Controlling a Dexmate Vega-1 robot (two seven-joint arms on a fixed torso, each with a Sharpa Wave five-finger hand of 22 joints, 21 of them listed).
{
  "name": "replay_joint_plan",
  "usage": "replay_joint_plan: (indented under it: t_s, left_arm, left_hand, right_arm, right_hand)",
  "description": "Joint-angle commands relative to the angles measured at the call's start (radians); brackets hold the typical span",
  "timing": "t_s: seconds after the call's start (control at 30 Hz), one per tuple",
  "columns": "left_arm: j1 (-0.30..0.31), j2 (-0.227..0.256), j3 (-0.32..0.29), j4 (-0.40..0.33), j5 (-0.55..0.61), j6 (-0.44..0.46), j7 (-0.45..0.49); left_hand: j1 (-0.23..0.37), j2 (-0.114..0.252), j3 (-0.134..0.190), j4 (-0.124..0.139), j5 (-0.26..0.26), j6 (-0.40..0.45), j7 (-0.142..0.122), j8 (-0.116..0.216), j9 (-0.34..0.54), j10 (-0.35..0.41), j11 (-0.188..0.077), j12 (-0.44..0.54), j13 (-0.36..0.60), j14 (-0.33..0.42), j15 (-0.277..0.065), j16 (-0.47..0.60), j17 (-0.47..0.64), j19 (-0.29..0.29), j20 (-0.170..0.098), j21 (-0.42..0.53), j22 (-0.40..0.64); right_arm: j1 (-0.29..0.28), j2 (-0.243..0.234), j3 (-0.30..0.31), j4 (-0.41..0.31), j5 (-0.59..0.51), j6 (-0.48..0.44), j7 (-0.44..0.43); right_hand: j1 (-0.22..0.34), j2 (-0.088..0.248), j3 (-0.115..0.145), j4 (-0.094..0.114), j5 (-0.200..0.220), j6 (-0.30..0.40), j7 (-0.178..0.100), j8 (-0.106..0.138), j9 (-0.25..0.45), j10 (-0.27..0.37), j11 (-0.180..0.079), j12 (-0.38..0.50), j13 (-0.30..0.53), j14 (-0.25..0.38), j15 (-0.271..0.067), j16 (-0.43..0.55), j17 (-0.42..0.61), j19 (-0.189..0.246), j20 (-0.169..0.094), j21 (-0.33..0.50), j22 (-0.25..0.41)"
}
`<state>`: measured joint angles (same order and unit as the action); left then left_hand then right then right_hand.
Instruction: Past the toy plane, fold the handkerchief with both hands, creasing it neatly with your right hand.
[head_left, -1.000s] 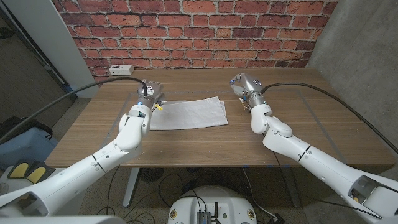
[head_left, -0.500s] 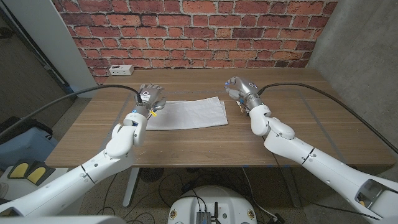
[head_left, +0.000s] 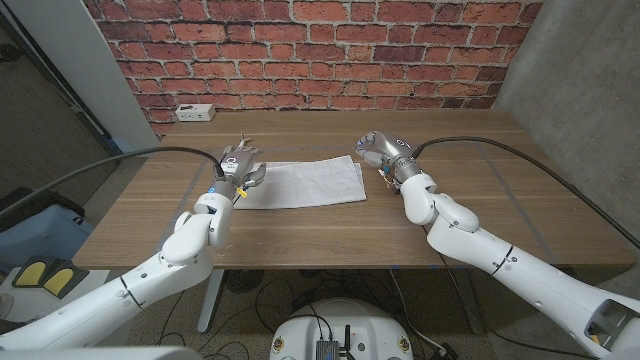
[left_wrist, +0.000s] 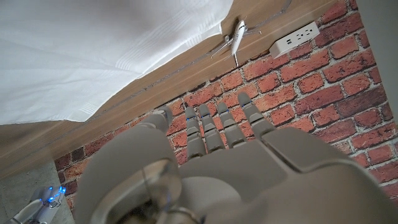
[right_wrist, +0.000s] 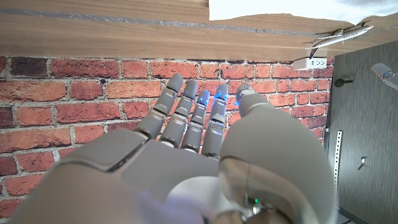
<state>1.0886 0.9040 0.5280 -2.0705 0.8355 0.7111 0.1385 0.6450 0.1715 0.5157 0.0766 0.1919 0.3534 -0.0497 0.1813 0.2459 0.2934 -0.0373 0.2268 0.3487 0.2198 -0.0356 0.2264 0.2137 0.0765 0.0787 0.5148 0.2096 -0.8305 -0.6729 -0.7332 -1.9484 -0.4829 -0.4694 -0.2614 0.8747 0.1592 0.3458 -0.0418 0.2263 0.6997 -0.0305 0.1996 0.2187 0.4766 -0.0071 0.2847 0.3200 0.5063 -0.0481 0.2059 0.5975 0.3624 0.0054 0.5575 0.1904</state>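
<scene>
Handkerchief (head_left: 300, 183) folding is looking nearly done: the left hand (head_left: 239, 165) is hovering at the cloth's left end with fingers apart and holding nothing, and the right hand (head_left: 378, 152) is standing just beside its right end, also apart and empty. The cloth is lying on the table (head_left: 330, 235) as a folded strip between them, near the toy plane (left_wrist: 235, 38), so I judge that perhaps only a last crease with the right hand is remaining.

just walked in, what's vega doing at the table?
It's set up to fold the white handkerchief, which lies on the wooden table. The left robot hand is at the cloth's left end and the right robot hand is just off its right end; neither holds anything. The toy plane sits near the wall by the power strip.
</scene>
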Motion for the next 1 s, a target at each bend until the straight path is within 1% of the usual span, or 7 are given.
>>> replay_joint_plan:
  t_s: [0.03,0.27,0.37,0.63,0.73,0.83,1.0]
  left_arm:
    - [0.062,0.032,-0.025,-0.046,-0.098,0.016,0.047]
    - [0.085,0.057,-0.036,-0.066,-0.147,0.009,0.064]
    - [0.094,0.062,-0.046,-0.071,-0.177,0.008,0.069]
    - [0.118,0.077,-0.066,-0.076,-0.25,-0.008,0.094]
    - [0.126,0.091,-0.08,-0.079,-0.294,-0.024,0.085]
    - [0.131,0.101,-0.088,-0.082,-0.326,-0.032,0.083]
    - [0.133,0.113,-0.094,-0.085,-0.371,-0.041,0.081]
  left_hand:
    - [-0.014,0.0,0.005,0.0,-0.002,-0.001,-0.001,0.002,-0.004,-0.014,0.001,-0.01,-0.002,-0.008,-0.011,-0.01,-0.002,0.005,0.01,0.005,-0.001]
    - [-0.02,0.0,0.01,-0.002,-0.002,-0.016,-0.006,-0.002,-0.011,-0.025,0.002,-0.016,-0.009,-0.015,-0.006,-0.015,-0.006,0.005,0.008,0.006,-0.001]
    - [-0.025,-0.001,0.013,-0.004,-0.002,-0.028,-0.005,-0.004,-0.018,-0.03,0.007,-0.019,-0.015,-0.023,-0.002,-0.021,-0.01,0.004,-0.017,0.006,-0.002]
    - [-0.038,-0.004,0.022,-0.014,-0.004,-0.089,0.003,-0.012,-0.036,-0.067,0.009,-0.032,-0.036,-0.054,0.005,-0.037,-0.021,-0.01,-0.045,-0.001,-0.008]
    - [-0.044,-0.006,0.028,-0.025,-0.005,-0.124,0.041,-0.012,-0.048,-0.088,0.003,-0.038,-0.053,-0.074,0.007,-0.044,-0.029,-0.01,-0.082,-0.004,-0.013]
    - [-0.055,-0.009,0.028,-0.031,-0.008,-0.162,0.048,-0.015,-0.056,-0.12,0.002,-0.045,-0.07,-0.109,0.017,-0.053,-0.034,-0.018,-0.106,-0.012,-0.019]
    - [-0.085,-0.011,0.017,-0.017,-0.014,-0.191,0.059,-0.014,-0.061,-0.15,0.005,-0.048,-0.085,-0.137,0.024,-0.054,-0.033,-0.036,-0.108,-0.023,-0.022]
  right_arm:
    - [-0.026,0.003,-0.013,-0.029,-0.012,-0.012,0.021]
    - [-0.031,0.006,-0.024,-0.033,-0.017,-0.012,0.035]
    - [-0.032,0.007,-0.029,-0.034,-0.02,-0.014,0.043]
    - [-0.032,0.005,-0.039,-0.038,-0.02,-0.009,0.068]
    - [-0.029,0.0,-0.043,-0.043,-0.014,-0.011,0.095]
    - [-0.031,-0.003,-0.043,-0.05,-0.007,-0.016,0.112]
    - [-0.032,-0.007,-0.042,-0.057,0.009,-0.018,0.134]
  right_hand:
    - [-0.007,0.0,0.009,-0.002,0.007,0.002,0.002,-0.001,0.002,-0.002,-0.002,-0.005,-0.001,-0.003,-0.077,-0.004,0.001,-0.002,0.006,0.001,0.0]
    - [-0.011,0.002,0.01,-0.003,0.009,0.0,0.003,-0.002,0.001,-0.002,-0.001,-0.009,-0.003,-0.005,-0.077,-0.002,-0.001,-0.003,0.007,0.001,0.0]
    - [-0.012,0.002,0.01,-0.004,0.009,-0.001,0.004,-0.002,0.0,-0.001,0.0,-0.01,-0.004,-0.006,-0.076,-0.001,-0.001,-0.003,0.007,0.001,0.0]
    - [-0.014,-0.001,0.017,-0.012,0.013,-0.01,0.003,-0.005,-0.003,-0.013,0.0,-0.023,-0.009,-0.024,-0.074,-0.009,-0.014,-0.006,-0.006,-0.001,-0.001]
    - [-0.015,-0.004,0.023,-0.019,0.016,-0.018,0.003,-0.007,-0.005,-0.025,-0.005,-0.033,-0.013,-0.04,-0.066,-0.016,-0.028,-0.013,-0.023,-0.005,-0.003]
    - [-0.018,-0.007,0.027,-0.023,0.019,-0.041,-0.001,-0.014,-0.006,-0.032,-0.005,-0.041,-0.017,-0.052,-0.059,-0.02,-0.039,-0.027,-0.023,-0.011,-0.004]
    - [-0.037,-0.011,0.031,-0.027,0.023,-0.129,-0.03,-0.031,-0.011,-0.058,-0.007,-0.065,-0.03,-0.086,-0.054,-0.024,-0.067,-0.044,-0.014,-0.022,-0.007]
